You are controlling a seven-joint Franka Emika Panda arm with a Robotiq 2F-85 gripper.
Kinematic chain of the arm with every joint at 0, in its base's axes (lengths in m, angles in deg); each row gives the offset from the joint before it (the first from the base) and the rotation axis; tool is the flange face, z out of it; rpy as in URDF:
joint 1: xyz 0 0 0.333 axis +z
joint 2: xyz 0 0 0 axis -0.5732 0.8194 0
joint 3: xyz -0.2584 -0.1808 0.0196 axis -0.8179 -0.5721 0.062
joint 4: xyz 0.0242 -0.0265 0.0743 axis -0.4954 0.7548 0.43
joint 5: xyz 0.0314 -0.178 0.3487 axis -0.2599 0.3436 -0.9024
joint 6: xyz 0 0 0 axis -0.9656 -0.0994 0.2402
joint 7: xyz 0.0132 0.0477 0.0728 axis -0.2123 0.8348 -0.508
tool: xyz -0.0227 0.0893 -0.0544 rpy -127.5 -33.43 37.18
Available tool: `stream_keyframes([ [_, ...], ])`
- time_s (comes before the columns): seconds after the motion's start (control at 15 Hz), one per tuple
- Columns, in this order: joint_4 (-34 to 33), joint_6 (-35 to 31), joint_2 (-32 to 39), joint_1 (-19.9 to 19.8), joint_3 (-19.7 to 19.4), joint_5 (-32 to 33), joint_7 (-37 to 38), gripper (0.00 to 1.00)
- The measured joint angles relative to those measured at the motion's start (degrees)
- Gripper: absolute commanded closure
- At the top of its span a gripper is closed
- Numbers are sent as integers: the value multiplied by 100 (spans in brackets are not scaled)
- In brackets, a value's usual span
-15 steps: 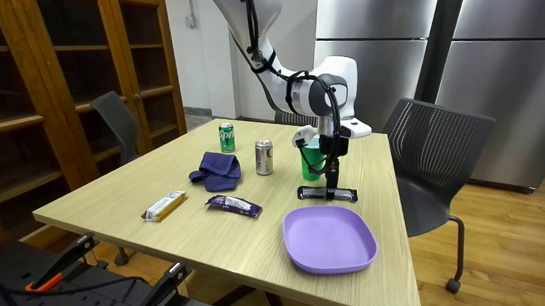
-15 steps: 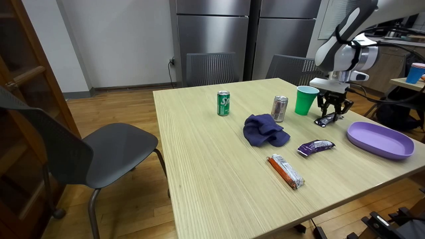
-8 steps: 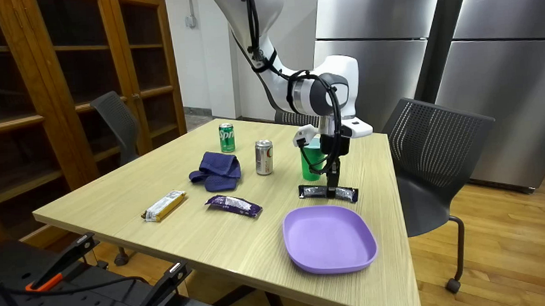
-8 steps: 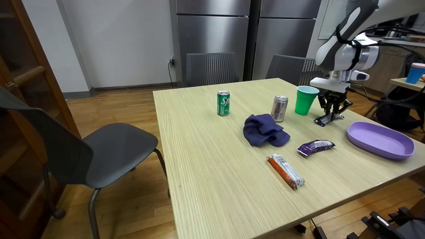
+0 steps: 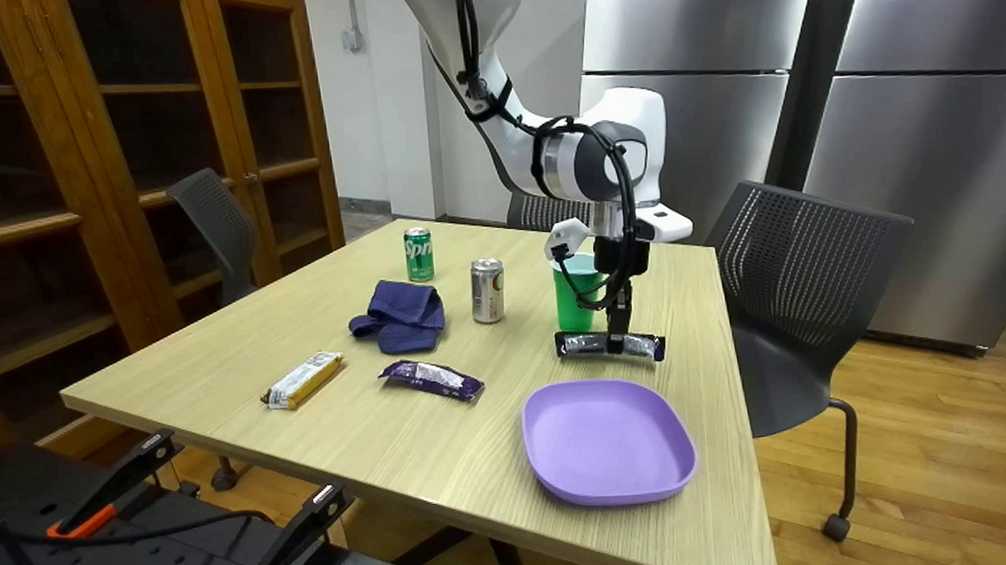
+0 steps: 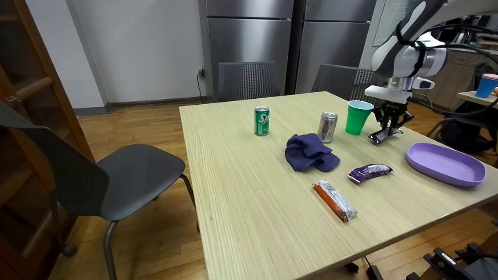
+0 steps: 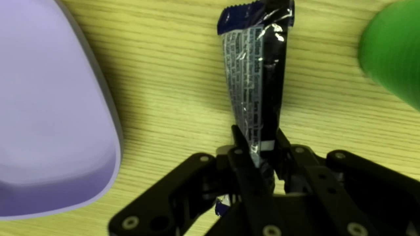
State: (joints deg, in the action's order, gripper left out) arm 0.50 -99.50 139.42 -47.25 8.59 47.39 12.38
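My gripper is shut on a dark-wrapped snack bar, its fingers on either side of the bar near the middle. In the wrist view the bar runs up from the jaws, with white label print on one side; part of it is hidden behind the fingers. In both exterior views the bar hangs level, seemingly just above the table. Close behind it stands a green cup. A purple plate lies in front of the bar, on the left side of the wrist view.
Farther along the table are a purple-wrapped bar, a yellow-orange bar, a dark blue cloth, a silver can and a green Sprite can. A dark chair stands by the table's edge.
The jaws have closed in on the dark bar. Gripper and bar have since risen a little together. Everything else on the table has stayed in place.
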Motion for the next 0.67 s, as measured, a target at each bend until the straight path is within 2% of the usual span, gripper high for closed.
stream_keyframes([
  [0.67,506,-47,-486,-105,4,0,-903,94],
])
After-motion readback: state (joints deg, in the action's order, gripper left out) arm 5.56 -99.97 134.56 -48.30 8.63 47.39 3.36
